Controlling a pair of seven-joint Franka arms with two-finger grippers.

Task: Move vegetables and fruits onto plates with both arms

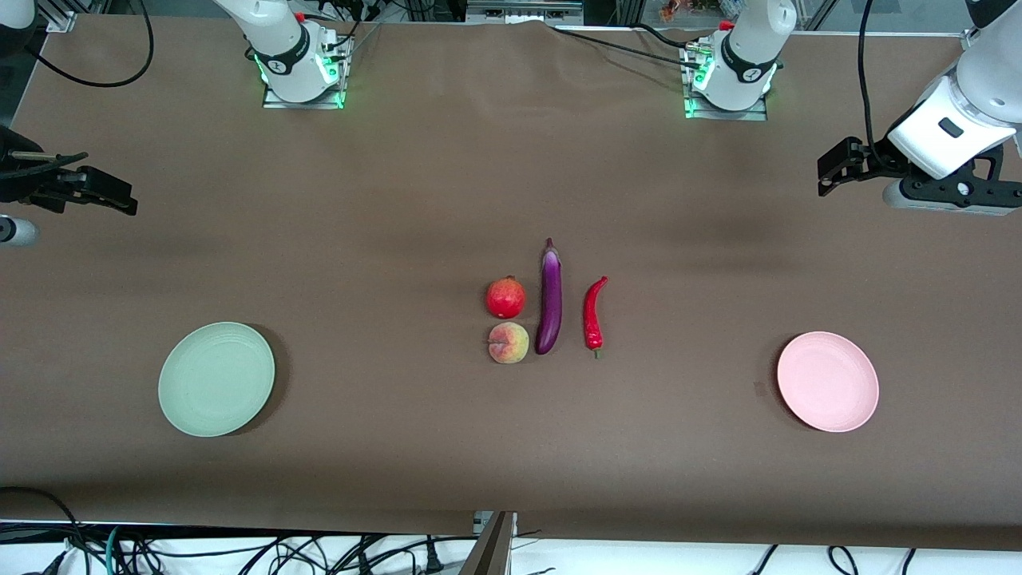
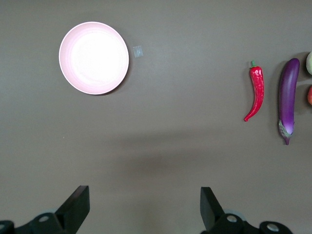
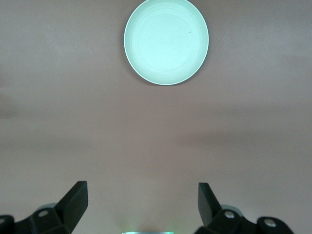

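Note:
Four items lie close together mid-table: a red pomegranate (image 1: pixel 506 298), a yellow-pink peach (image 1: pixel 509 343) nearer the front camera, a purple eggplant (image 1: pixel 549 297) (image 2: pixel 287 100) beside them, and a red chili pepper (image 1: pixel 593 313) (image 2: pixel 256 90). The pale pink plate (image 1: pixel 828 382) (image 2: pixel 93 57) sits toward the left arm's end, the pale green plate (image 1: pixel 216 378) (image 3: pixel 166 41) toward the right arm's end. Both plates hold nothing. My left gripper (image 1: pixel 830 169) (image 2: pixel 145 204) hangs open over bare table at its end. My right gripper (image 1: pixel 120 196) (image 3: pixel 142 202) hangs open over bare table at its end.
Both arm bases (image 1: pixel 303 76) (image 1: pixel 726 80) glow green along the table's edge farthest from the front camera. A small clear scrap (image 2: pixel 138 50) lies beside the pink plate. Cables and a metal bracket (image 1: pixel 495 543) sit below the table edge nearest the camera.

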